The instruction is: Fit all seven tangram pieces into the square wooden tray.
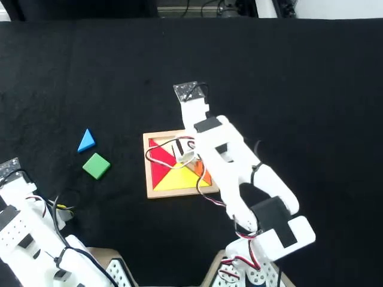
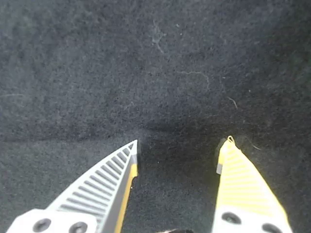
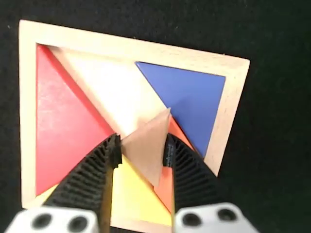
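Overhead and close right wrist cameras both look down on tray (image 1: 146,164).

High view: the right arm (image 1: 239,173) covers the right side of the wooden tray (image 1: 148,179), so I cannot read the pieces beneath it. The left arm (image 1: 30,239) is cut off at the frame edge.

Right wrist view: 1 brown triangle (image 3: 146,155), pinched in the right gripper (image 3: 142,141), hides parts of the orange piece (image 3: 180,133) and the yellow piece (image 3: 129,194). The fingers (image 3: 87,179) mask part of the tray rim.
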`<action>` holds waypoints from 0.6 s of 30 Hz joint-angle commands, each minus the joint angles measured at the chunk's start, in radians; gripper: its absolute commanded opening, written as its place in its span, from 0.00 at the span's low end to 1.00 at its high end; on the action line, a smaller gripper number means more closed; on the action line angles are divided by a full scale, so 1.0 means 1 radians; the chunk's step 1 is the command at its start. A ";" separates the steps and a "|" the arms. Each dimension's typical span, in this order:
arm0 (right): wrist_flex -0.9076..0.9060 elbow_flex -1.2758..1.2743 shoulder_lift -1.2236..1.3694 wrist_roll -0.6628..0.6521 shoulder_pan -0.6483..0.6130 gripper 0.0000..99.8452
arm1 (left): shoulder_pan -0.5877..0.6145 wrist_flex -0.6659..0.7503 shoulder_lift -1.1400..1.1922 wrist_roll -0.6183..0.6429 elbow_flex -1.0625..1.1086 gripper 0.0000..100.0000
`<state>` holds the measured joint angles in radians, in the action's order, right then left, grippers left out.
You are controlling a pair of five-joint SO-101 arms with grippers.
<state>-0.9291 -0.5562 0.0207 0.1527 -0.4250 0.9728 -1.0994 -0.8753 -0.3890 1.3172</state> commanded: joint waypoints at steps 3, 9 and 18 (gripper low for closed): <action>-0.017 0.051 -0.021 0.006 0.000 0.01 | -0.010 0.015 -0.009 -0.006 -0.004 0.27; -0.020 0.051 -0.021 0.005 0.000 0.02 | -0.010 0.015 -0.009 -0.006 -0.004 0.27; -0.018 0.007 -0.096 -0.054 -0.057 0.20 | -0.010 0.017 -0.009 -0.006 -0.004 0.27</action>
<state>-0.9444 -0.5531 -0.0008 0.1527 -0.4312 0.9728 -1.0994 -0.8753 -0.3890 1.3172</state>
